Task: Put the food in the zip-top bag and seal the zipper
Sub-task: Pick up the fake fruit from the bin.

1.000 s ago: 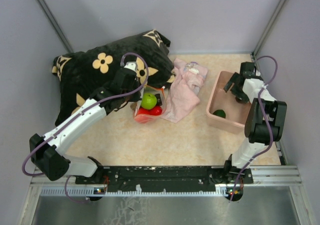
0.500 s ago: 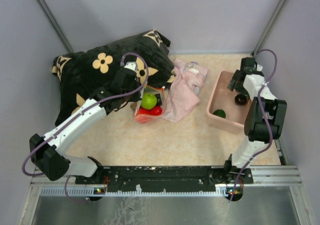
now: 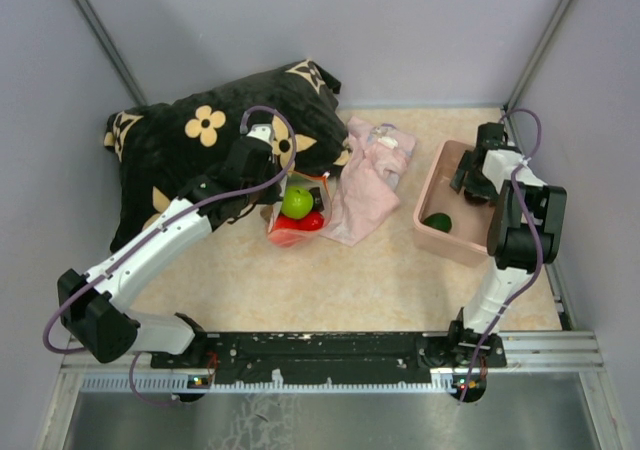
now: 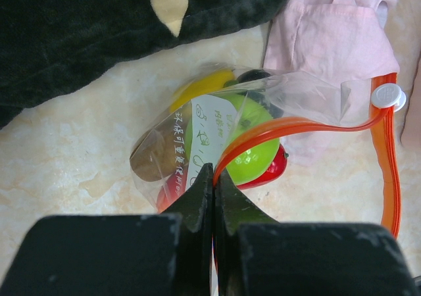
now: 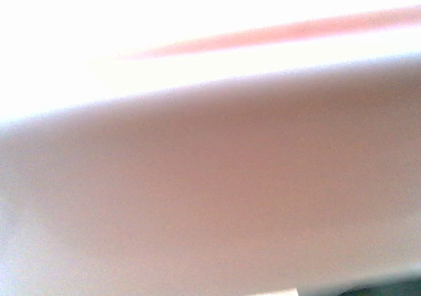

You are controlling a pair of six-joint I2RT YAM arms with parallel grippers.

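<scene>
The zip-top bag (image 4: 197, 145) lies on the table in front of the pillow, mouth open. It holds a lime green fruit (image 4: 253, 154), a red one (image 4: 270, 171), a yellow one (image 4: 200, 85) and a brown one (image 4: 148, 164). My left gripper (image 4: 214, 177) is shut on the orange-red zipper (image 4: 296, 125) at the bag's near edge; its white slider (image 4: 387, 97) sits at the right. From above, the bag (image 3: 297, 213) lies by the left gripper (image 3: 283, 192). My right gripper (image 3: 470, 182) is down inside the pink bin (image 3: 452, 245) near a dark fruit (image 3: 437, 222); its jaws are hidden.
A black pillow (image 3: 200, 140) with cream flowers lies at the back left, a little behind the bag. A pale pink cloth (image 3: 365, 175) lies between the bag and the bin. The right wrist view shows only the blurred pink bin wall (image 5: 210, 191). Grey walls enclose the table.
My right gripper has dropped from the bin's far rim down into the bin, covering a dark round fruit seen there before. The left gripper and the bag have not moved.
</scene>
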